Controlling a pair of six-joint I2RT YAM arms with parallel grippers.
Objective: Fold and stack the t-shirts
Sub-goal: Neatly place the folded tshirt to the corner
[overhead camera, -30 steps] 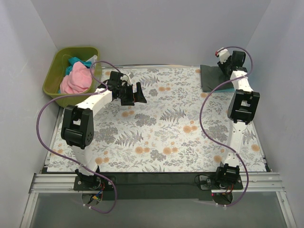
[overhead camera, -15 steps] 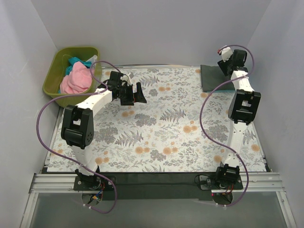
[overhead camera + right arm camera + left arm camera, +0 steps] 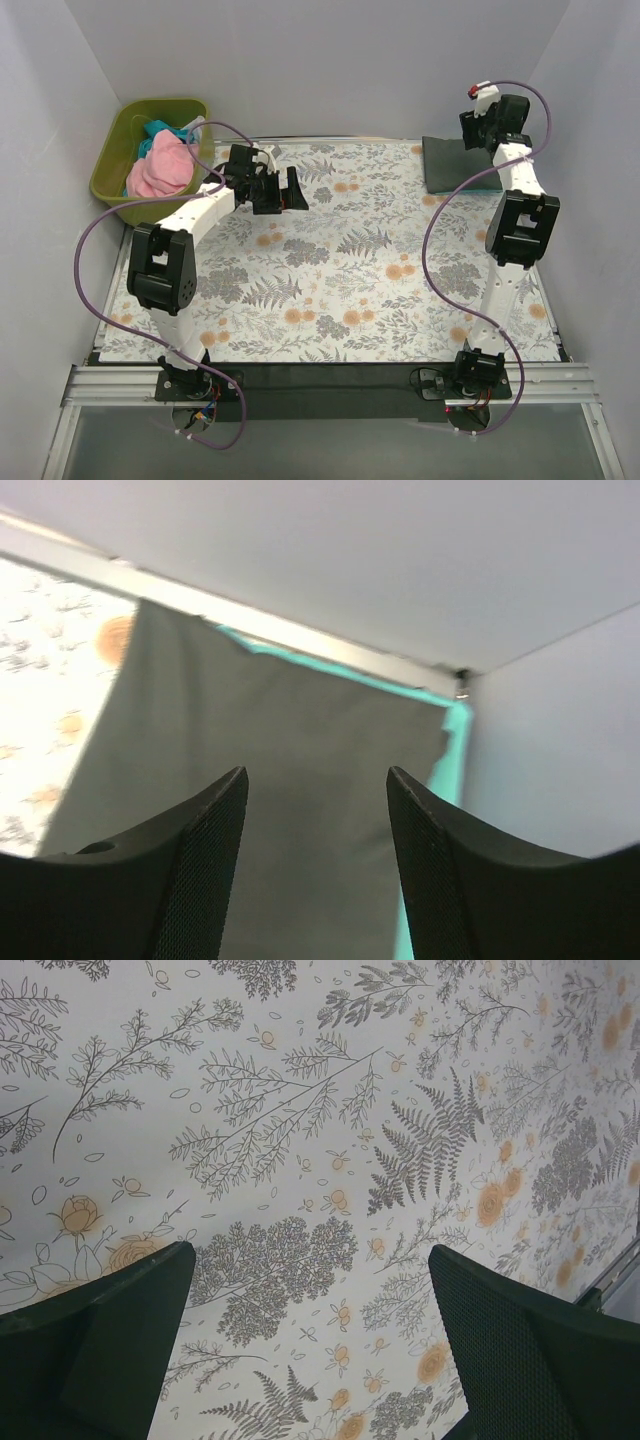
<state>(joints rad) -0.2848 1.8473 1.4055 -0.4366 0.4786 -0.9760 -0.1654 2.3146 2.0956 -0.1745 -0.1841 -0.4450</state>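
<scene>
A folded dark charcoal grey t-shirt [image 3: 447, 165] lies at the table's far right corner on top of a teal-green t-shirt [image 3: 455, 750], whose edge shows along the right side. My right gripper [image 3: 482, 128] hovers above this stack, open and empty; in the right wrist view [image 3: 315, 780] the grey shirt [image 3: 280, 780] fills the space between the fingers. My left gripper [image 3: 285, 192] is open and empty above the floral cloth at the far left; its wrist view [image 3: 310, 1260] shows only the cloth. A pink t-shirt [image 3: 162, 168] and a teal one [image 3: 150, 140] lie crumpled in the bin.
The olive-green plastic bin [image 3: 118, 135] stands at the far left corner, on the floral table cloth [image 3: 340, 270]. White walls close in on three sides. Purple cables loop from both arms.
My right gripper has risen off the grey shirt and pulled back toward the far wall. My left gripper has risen slightly.
</scene>
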